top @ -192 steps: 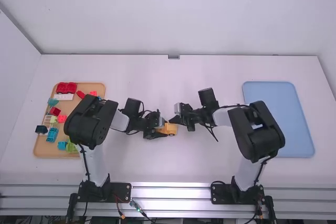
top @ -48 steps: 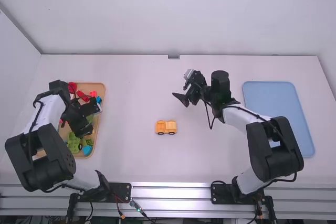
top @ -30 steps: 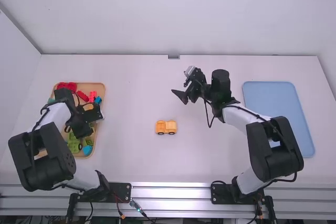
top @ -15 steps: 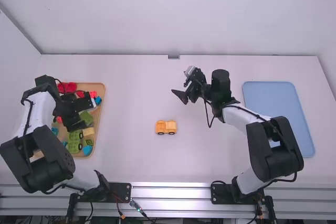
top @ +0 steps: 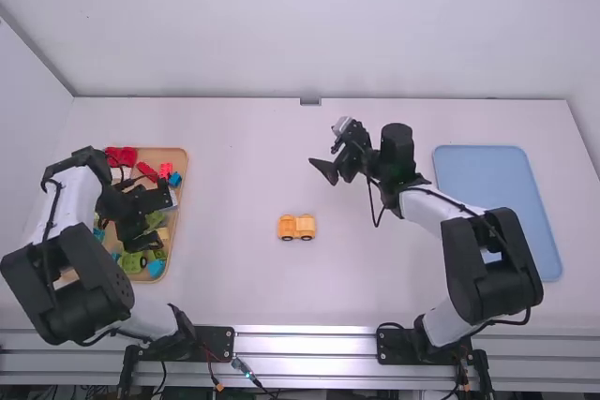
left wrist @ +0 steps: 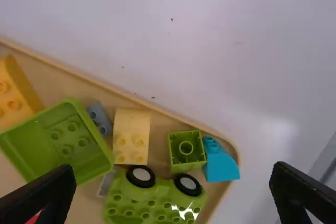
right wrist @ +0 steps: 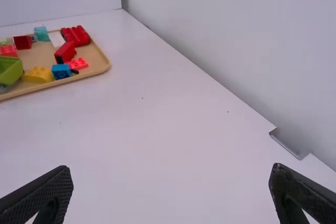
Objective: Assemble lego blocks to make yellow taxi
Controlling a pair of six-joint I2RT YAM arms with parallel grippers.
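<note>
Bright overall, faint shadows, glare on table [left wrist: 273, 129]

I'm working in what looks like a robotics lab, though my view of the room is narrow. Two jointed arms [top: 492, 259] stand on mounting plates [top: 192, 342] fixed along a slotted metal rail [top: 305, 340], with loose cables [top: 248, 372] around their bases. I see plain white walls [top: 309, 25] enclosing the white table [top: 375, 278], where toy blocks [top: 120, 155] sit jumbled in a shallow tray [top: 185, 164] like test pieces.
</note>
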